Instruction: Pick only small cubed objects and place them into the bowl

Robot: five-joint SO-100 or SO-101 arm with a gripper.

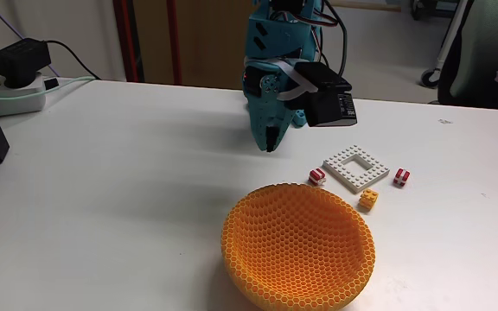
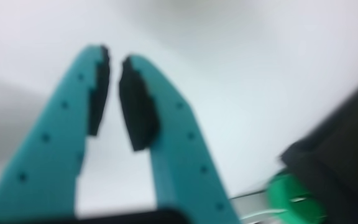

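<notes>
Hanging above the table (image 1: pixel 128 173) in the upper middle of the fixed view, the gripper (image 1: pixel 269 142) points down with nothing between its fingers. In the wrist view the gripper (image 2: pixel 114 68) shows 2 teal fingers with dark pads (image 2: pixel 135 106); the tips are almost together, only a thin gap between them, and they hold nothing. So I judge it is nearly closed and empty, perhaps because no cube is chosen yet.

The bowl (image 1: pixel 299 250) sits in the lower middle of the frame, and its inside looks empty, so no cube seems placed yet. The 3 small cubes lie just behind the bowl, around the white frame plate (image 1: pixel 356 168). 1 red-and-white cube (image 1: pixel 317 176) is at the left corner of the plate, close to the bowl rim. The yellow cube (image 1: pixel 369 200) is just below the plate, and the other red-and-white cube (image 1: pixel 401 177) is at its right side. The cubes are near the plate, so the fingers must open and come down carefully, not to catch the plate.

The gripper is to the left of all 3 cubes, and nearest to the left red-and-white one.
</notes>
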